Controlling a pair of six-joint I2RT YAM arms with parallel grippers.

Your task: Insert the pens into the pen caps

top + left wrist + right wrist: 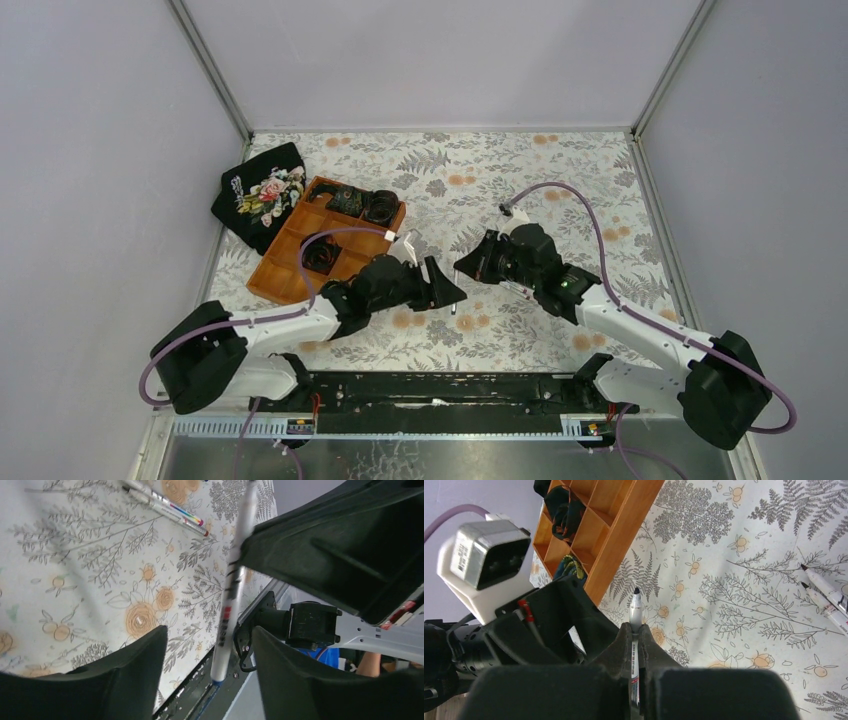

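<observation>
two pens [824,584] run off the right edge; another pen [233,590] is cut off at top.

A tray [280,270] sits left on the table [560,180], with a bag [262,195] just beside its far left edge. Two pens [824,586] lie side by side mid-table. A third pen [636,611], clamped in the right gripper [636,630], runs between the spread fingers [125,680] of the left gripper [207,645].

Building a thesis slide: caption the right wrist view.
Right gripper clamps an uncapped black-tipped pen above the floral tablecloth, two pens lying nearby.
</observation>
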